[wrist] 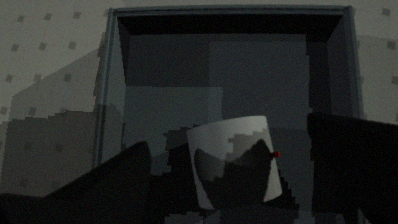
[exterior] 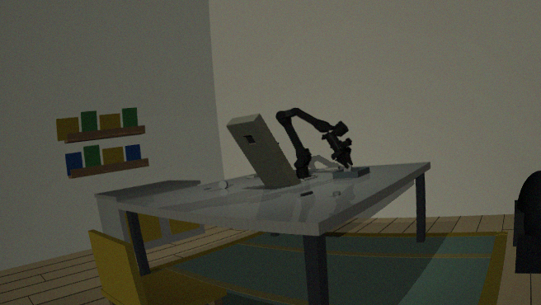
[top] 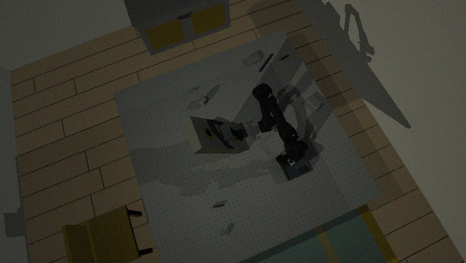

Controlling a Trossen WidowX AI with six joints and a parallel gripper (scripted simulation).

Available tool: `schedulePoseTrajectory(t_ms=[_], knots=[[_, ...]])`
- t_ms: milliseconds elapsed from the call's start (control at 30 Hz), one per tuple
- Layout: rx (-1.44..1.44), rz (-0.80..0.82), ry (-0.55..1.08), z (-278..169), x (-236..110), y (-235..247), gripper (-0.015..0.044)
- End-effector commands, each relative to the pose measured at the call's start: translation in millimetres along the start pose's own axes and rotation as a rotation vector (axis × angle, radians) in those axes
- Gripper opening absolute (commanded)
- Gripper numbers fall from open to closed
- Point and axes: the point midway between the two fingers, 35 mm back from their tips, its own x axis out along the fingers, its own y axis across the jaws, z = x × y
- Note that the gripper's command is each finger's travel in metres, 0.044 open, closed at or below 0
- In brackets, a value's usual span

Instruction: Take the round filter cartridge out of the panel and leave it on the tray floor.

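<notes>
The round pale filter cartridge (wrist: 220, 135) with a small red mark lies inside the dark blue tray (wrist: 105, 100) (top: 308, 168) (exterior: 359, 170), seen from above in the wrist view. My gripper (wrist: 227, 136) (top: 292, 161) (exterior: 346, 164) is open and hangs low over the tray. Its two dark fingers stand on either side of the cartridge, with a gap showing on each side. The tilted grey service panel (top: 202, 146) (exterior: 264, 152) stands to the left of the arm, and its opening (top: 207, 132) (exterior: 249, 139) is empty.
Small loose parts lie on the table: some at the back (top: 204, 99) (top: 253, 57), one to the right (top: 316, 101), two near the front (top: 220, 203) (top: 227, 229). A yellow chair (top: 103, 238) (exterior: 124, 268) stands at the table's front corner.
</notes>
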Motion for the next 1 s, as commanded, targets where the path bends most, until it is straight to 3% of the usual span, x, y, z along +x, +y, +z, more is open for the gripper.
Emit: schedulePoseTrajectory(t_ms=[0, 100, 300, 967], knots=[[0.0, 0.0, 0.002, -0.5, 0.0, 0.0, 0.044], [0.0, 0.0, 0.002, 5.3, -7.2, 0.0, 0.044], [0.0, 0.0, 0.0, 35.0, -60.9, 0.2, 0.044], [0.0, 0.0, -0.016, 34.1, -49.6, 0.1, 0.044]])
